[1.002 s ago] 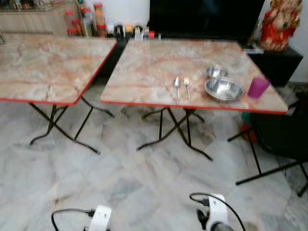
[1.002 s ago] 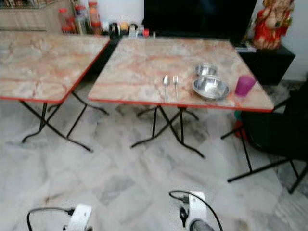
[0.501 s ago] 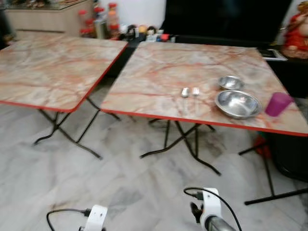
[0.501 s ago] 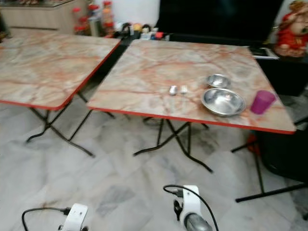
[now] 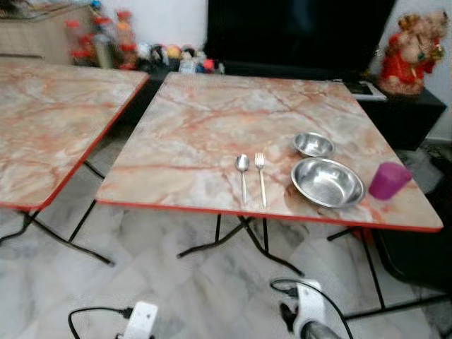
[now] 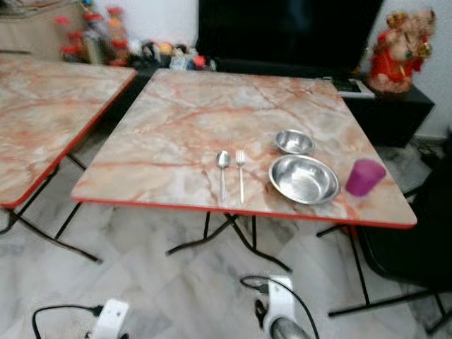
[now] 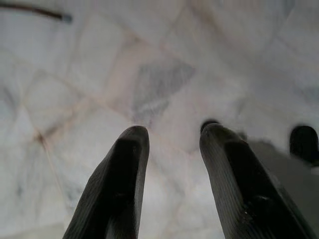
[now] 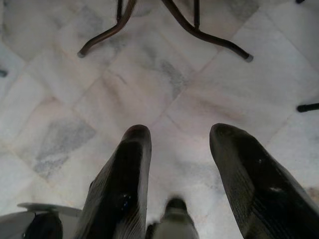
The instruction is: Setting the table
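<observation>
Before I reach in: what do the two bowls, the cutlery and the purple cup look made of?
The large round bowl and small round bowl look like polished steel: silver, mirror glare. The spoon and fork show the same shiny silver, likely steel. The purple tumbler cup looks like matte, slightly translucent plastic, though blur leaves that open.
</observation>
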Robot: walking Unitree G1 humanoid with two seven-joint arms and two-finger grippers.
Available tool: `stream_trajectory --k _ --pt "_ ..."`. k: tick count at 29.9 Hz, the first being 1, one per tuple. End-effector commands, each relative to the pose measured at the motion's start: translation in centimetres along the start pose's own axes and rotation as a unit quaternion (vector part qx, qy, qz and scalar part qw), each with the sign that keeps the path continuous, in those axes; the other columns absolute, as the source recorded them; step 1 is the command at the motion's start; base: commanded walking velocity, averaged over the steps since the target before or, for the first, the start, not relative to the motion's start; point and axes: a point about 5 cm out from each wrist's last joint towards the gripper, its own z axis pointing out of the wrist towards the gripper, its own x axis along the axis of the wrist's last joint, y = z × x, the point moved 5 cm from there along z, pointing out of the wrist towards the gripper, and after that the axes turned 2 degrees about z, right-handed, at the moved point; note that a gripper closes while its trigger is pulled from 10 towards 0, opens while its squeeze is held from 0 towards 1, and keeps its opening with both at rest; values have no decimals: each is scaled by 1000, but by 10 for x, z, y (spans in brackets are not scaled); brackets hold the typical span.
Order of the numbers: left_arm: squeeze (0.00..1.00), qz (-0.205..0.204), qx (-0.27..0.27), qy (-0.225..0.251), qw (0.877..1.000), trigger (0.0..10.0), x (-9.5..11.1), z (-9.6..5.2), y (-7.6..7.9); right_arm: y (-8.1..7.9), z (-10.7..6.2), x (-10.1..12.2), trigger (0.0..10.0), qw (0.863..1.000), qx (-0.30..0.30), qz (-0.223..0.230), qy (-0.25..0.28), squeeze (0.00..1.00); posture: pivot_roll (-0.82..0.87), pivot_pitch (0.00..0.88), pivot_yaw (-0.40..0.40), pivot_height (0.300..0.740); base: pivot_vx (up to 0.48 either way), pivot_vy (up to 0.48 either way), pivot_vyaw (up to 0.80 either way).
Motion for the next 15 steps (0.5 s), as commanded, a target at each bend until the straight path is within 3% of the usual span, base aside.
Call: stream_trajectory --k 1,7,15 --pt "0 -3 -12 4 1000 10000 4 1 10 14 -2 -4 10000 1000 -17 1 -6 0 3 0 -52 740 0 0 0" --pt "0 9 -10 5 1000 10000 5 1 10 14 -2 -4 10000 1000 -16 1 -7 0 2 0 -53 740 0 0 0" --pt "0 11 -10 3 1000 10000 4 1 10 13 -2 -4 10000 1000 -14 -1 -8 0 5 0 -55 740 0 -288 0"
